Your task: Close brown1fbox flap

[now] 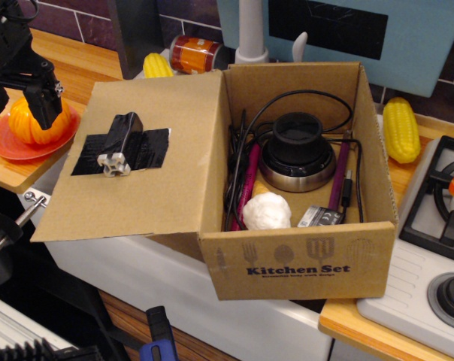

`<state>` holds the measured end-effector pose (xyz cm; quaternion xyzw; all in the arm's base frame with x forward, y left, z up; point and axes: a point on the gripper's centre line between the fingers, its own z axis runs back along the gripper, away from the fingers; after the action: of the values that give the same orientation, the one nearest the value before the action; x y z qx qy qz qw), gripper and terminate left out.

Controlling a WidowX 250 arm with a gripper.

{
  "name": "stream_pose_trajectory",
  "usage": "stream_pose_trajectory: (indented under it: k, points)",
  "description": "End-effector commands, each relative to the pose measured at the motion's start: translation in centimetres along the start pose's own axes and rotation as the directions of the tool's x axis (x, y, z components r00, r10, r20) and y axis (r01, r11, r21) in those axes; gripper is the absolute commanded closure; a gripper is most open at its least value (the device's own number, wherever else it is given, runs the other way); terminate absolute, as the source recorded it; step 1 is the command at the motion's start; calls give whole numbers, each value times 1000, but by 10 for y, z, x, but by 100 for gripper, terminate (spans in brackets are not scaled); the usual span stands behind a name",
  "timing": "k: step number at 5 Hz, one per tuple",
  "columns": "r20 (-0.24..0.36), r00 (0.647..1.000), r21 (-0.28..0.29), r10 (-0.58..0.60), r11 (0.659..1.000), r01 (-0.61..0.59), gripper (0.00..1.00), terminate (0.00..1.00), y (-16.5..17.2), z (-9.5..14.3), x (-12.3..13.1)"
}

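Observation.image shows the box (298, 259) mid-counter with its flap (137, 162) folded wide open to the left, the gripper (20, 94) hanging empty with jaws parted beyond the flap's far corner, so the approach seems underway; next, get under that edge and swing it over.

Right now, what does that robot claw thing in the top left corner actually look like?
The end effector is all matte black, built from blocky, angular plates, with two short thick fingers tapering downward. A small silvery screw or bolt glints on one side. Dark cabling loops above it at the picture's edge. I can't see any labels or markings.
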<state>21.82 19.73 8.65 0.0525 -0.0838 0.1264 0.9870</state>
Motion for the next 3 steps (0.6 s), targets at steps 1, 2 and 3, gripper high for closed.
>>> stream_pose_trajectory:
  k: [1, 2, 3]
  points:
    - [0, 1000, 0, 0, 1000, 0, 0, 0, 0, 0, 0]
    - [-1, 997, 4, 82, 997, -82, 0, 0, -1, -13, 2]
    - [-26, 992, -5, 127, 992, -127, 0, 0, 0, -20, 3]
